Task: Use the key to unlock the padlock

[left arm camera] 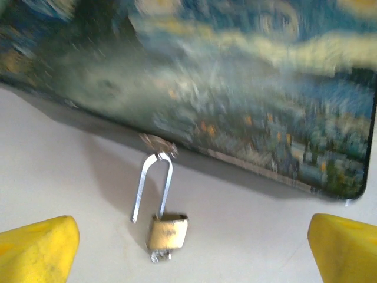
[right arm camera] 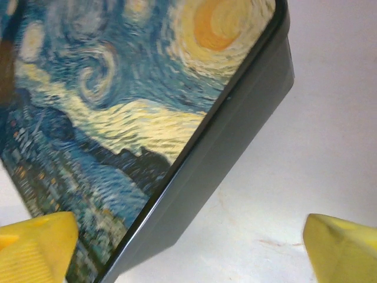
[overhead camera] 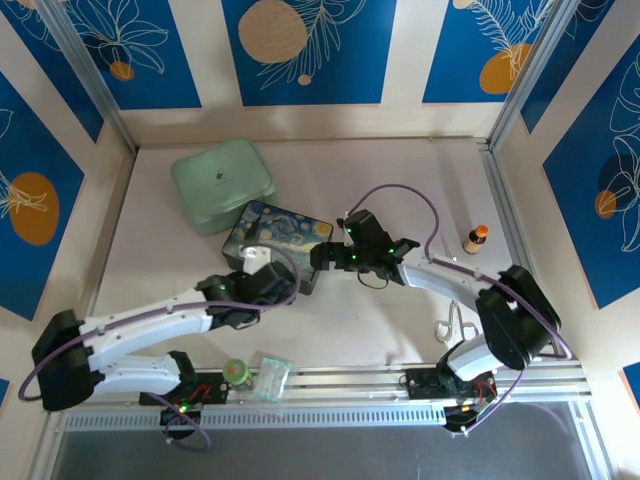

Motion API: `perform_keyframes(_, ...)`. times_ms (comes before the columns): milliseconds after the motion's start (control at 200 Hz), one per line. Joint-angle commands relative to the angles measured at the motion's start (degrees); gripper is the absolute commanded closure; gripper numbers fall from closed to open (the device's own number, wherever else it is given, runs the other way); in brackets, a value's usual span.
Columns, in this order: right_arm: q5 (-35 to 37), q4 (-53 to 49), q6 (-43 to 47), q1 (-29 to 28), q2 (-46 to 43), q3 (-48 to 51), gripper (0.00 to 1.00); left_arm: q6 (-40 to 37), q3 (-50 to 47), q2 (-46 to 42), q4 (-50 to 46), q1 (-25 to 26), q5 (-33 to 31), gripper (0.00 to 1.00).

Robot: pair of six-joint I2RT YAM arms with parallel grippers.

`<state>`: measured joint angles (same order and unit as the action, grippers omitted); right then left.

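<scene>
— On the white counter (overhead camera: 400,200), where is the tiny brass-gold padlock (left arm camera: 168,231)?
— Just beside the dark painted tin box with the swirling night-sky lid (left arm camera: 247,88), at its near edge. Its thin silver U-shaped shackle (left arm camera: 152,183) is hooked through a small metal hasp (left arm camera: 158,142) on the box. One shackle leg stands free of the body.
— And the key?
— A small silvery bit (left arm camera: 159,255) juts from the underside of the body, too blurred to say whether it is the key.
— What about the tools?
— On the left tool (left arm camera: 193,250) the yellow fingertips (left arm camera: 35,247) are spread wide and hold nothing, with the padlock lying between them in the left wrist view. On the right tool (right arm camera: 188,250) they are likewise spread and empty, above a corner of the box.
</scene>
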<state>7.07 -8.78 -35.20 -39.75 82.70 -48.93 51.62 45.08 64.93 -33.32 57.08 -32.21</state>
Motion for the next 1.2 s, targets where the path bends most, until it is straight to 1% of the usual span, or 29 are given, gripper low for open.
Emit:
perform_keyframes(0,1.77,-4.43,0.66,-1.05,-5.07,-0.07,0.01,-6.02,-1.53,-5.71,1.78,-5.83,2.24,0.01)
perform_keyframes(70,3.0,-6.52,-0.21,-3.37,-7.3,-0.51,0.01,-7.1,-2.87,-8.8,2.71,-10.41,5.21,0.01)
perform_keyframes(160,7.61,-6.84,0.59,-10.83,-10.85,-0.29,0.01,-8.84,-4.74,-11.69,4.67,-14.73,9.77,0.01)
perform_keyframes(235,10.3,-7.83,-1.54,-15.94,-11.21,-1.45,0.01,-10.63,-5.95,-12.82,6.49,-17.02,13.38,0.01)
perform_keyframes(335,11.69,-8.74,-5.01,-20.91,-8.27,-3.62,0.01,-11.38,-7.61,-13.22,8.75,-19.46,17.85,0.0)
perform_keyframes(430,12.18,-9.32,-6.69,-24.62,-2.47,-7.21,0.03,-9.68,-8.73,-13.61,8.67,-22.45,20.9,0.01)
perform_keyframes(475,12.67,-9.26,-7.34,-25.92,0.54,-8.82,0.04,-8.14,-9.34,-14.08,8.17,-23.85,21.22,0.01)
perform_keyframes(570,14.14,-9.01,-9.17,-27.23,6.35,-11.58,0.05,-6.22,-10.78,-15.11,7.79,-26.03,21.78,0.01)
perform_keyframes(645,14.87,-7.96,-10.08,-27.64,10.38,-13.15,0.1,-7.11,-10.86,-15.49,6.93,-27.93,23.43,0.0)
perform_keyframes(720,15.75,-7.28,-10.75,-27.7,14.18,-15.04,0.17,-7.59,-10.4,-15.54,4.85,-29.38,22.99,0.01)
perform_keyframes(825,16.52,-6.9,-10.2,-27.6,19.43,-18.21,0.23,-7.59,-10.88,-16.76,4.19,-31.77,23.51,0.01)
perform_keyframes(870,16.93,-7.89,-9.79,-27.75,21.75,-20.21,0.24,-7.05,-11.83,-17.77,5.01,-32.48,24.36,0.0)
perform_keyframes(981,19.21,-11.02,-9.52,-28.09,26.25,-24.52,0.25,-5.97,-13.88,-19.56,7.14,-32.82,25.71,0.01)
perform_keyframes(1086,19.55,-11.68,-9.14,-28.1,29.06,-26.41,0.26,-4.79,-15.19,-18.39,8.78,-32.82,25.83,0.01)
perform_keyframes(1196,20.15,-12.87,-8.83,-28.01,31.22,-28.66,0.32,-4.6,-15.2,-17.82,9.11,-32.82,25.7,0.01)
